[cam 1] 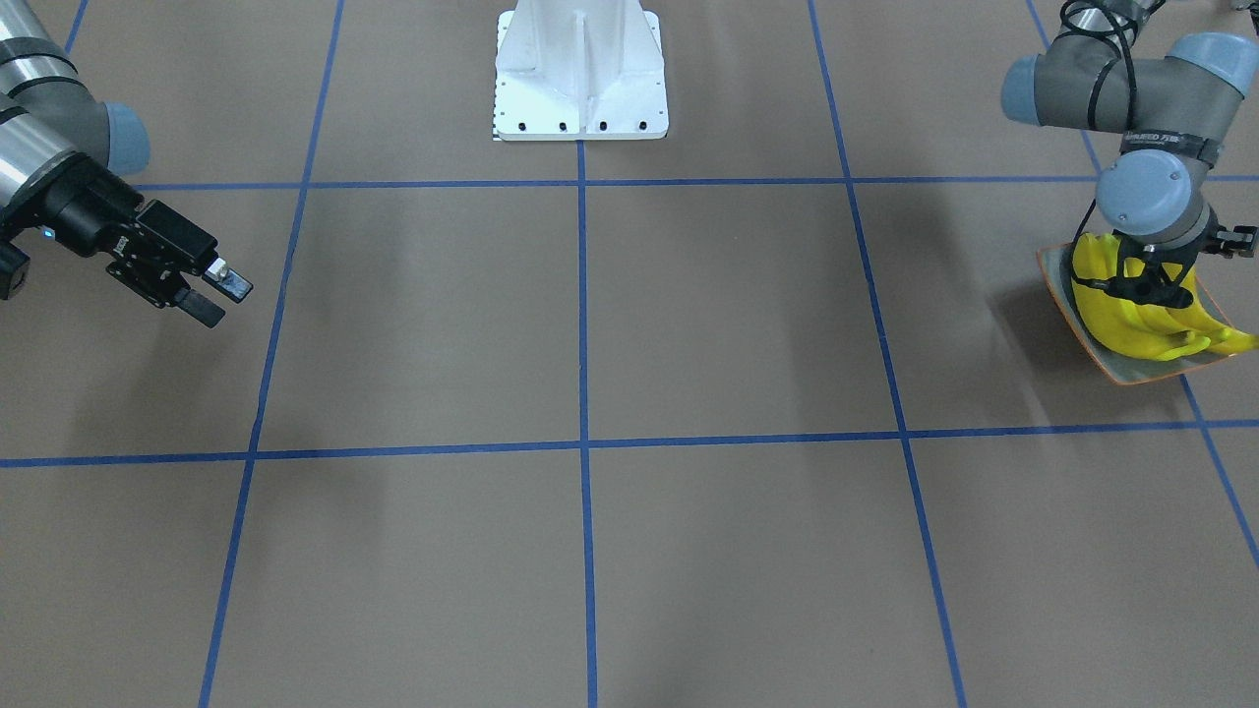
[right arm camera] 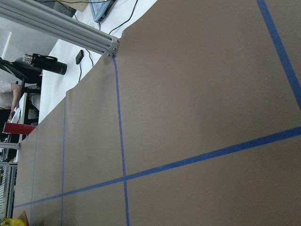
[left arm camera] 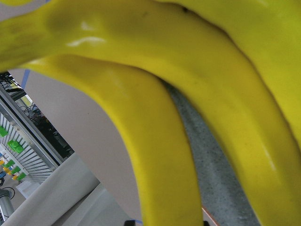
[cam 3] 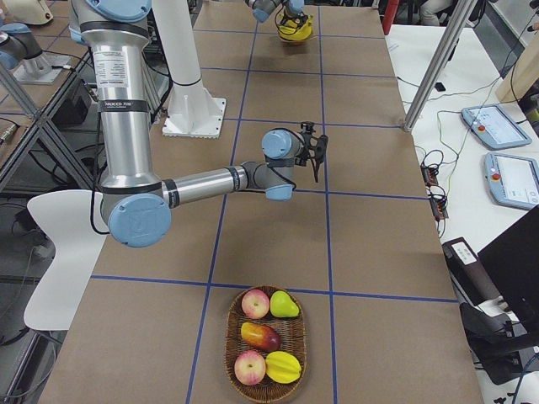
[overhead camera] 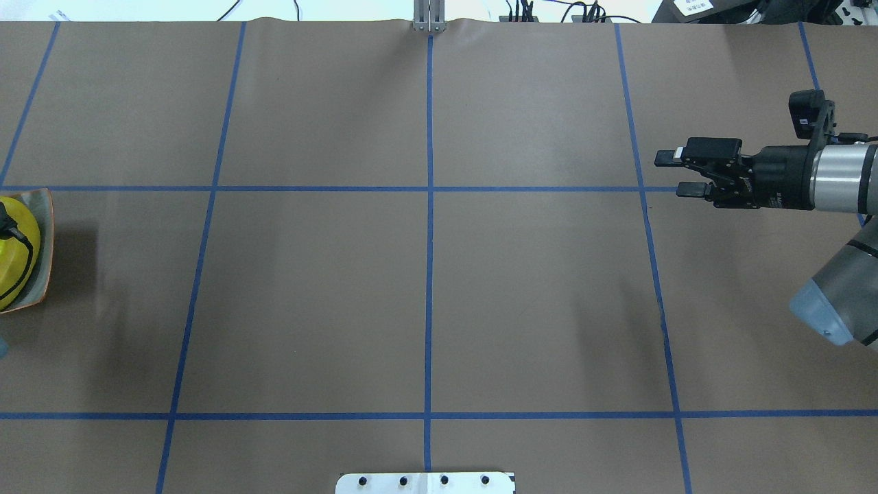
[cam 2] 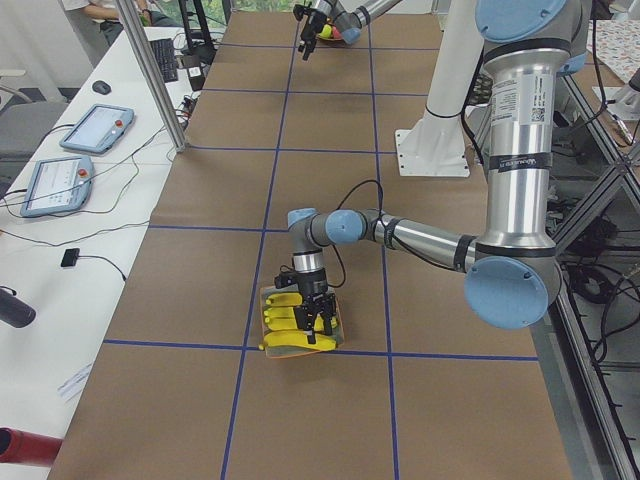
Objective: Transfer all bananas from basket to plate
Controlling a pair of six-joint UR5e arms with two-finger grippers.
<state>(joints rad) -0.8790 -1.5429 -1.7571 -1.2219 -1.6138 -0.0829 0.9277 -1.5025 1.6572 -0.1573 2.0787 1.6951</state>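
Well, main risk: the left gripper (cam 1: 1146, 287) sits low on the bananas (cam 1: 1151, 324) at the right edge of the front view. Lifting off crooked could snag one and roll it off the plate (cam 1: 1062, 285); one tip overhangs the rim. Wrist is strongly tilted; pincer released or clenched, cannot tell. Right gripper (overhead camera: 669, 173), upper right of the overhead view, slants downward, released, empty. The basket (cam 3: 265, 345), bottom centre of the right-side view, shows no bananas.

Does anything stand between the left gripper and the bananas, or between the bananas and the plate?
Nothing visible does. The left gripper hangs directly over the bananas, which already lie on the plate; its wrist view is mostly banana, close up. The basket holds other fruit, no bananas.
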